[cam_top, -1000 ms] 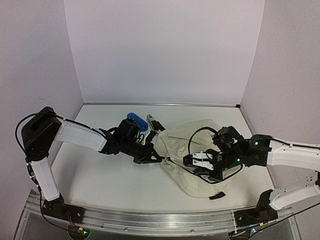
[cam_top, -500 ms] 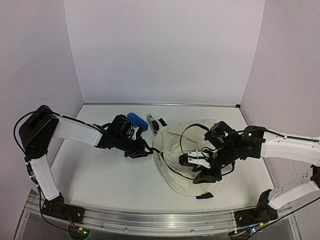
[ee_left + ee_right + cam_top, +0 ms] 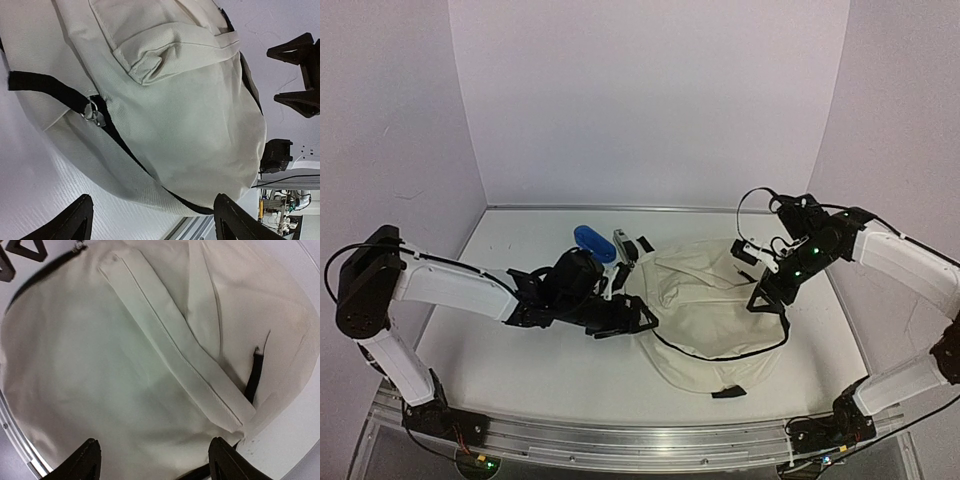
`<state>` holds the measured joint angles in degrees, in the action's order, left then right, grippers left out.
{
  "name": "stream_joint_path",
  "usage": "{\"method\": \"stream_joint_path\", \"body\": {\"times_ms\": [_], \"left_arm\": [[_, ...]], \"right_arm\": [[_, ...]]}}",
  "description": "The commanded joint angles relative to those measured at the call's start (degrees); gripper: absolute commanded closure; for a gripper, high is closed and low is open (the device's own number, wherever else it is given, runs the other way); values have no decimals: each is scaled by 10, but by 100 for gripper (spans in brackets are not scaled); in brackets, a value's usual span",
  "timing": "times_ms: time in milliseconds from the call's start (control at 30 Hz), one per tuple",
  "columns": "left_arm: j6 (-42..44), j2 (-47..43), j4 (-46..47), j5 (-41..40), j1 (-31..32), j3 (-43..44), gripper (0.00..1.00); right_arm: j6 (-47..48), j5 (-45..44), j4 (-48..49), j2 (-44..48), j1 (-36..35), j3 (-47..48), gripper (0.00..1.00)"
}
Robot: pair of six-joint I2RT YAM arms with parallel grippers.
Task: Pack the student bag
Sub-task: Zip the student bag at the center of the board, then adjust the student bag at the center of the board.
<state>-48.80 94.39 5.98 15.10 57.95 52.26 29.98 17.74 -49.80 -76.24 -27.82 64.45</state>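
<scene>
The left gripper [image 3: 636,318] has let go. A second ago it was pressed shut at the fabric's edge; now its jaws stand spread with nothing between them, just off the 9 o'clock side of the student bag [image 3: 705,300], a large soft cream-beige fabric backpack with black zipper lines. At about 11 o'clock from the bag, near it on the white table [image 3: 520,360], lie a blue oblong object [image 3: 592,241] and a small grey item [image 3: 623,245], both unpacked.

The bag itself has shifted slightly toward the table's centre and settled flatter and rounder, lying right of centre with its zipper line apparently closed.

The right gripper [image 3: 767,295] has also released and lifted away to the bag's 2 o'clock edge, its jaws spread and empty above the cloth.

This looks like repositioning finished. Opening the bag and loading the loose items remain.
</scene>
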Motion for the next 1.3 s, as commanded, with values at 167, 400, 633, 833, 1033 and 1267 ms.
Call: {"method": "stream_joint_path", "body": {"times_ms": [167,400,633,833,1033,1267], "left_arm": [[-57,118,22,-1,19,55,37],[-84,102,23,1,-49,-3,71],[-25,30,-60,-18,-119,4,73],[-1,-70,-137,-40,-116,15,42],[-45,-109,-136,-97,-26,-22,20],[-113,-38,-81,-126,56,-26,12]], "right_arm": [[72,-22,-76,-44,13,-64,32],[56,6,-68,-69,-78,-92,34],[-6,85,-21,-135,-227,-28,30],[-43,134,-32,-186,-306,91,29],[-79,163,-36,-119,-139,159,19],[-69,52,-30,-178,31,228,12]]}}
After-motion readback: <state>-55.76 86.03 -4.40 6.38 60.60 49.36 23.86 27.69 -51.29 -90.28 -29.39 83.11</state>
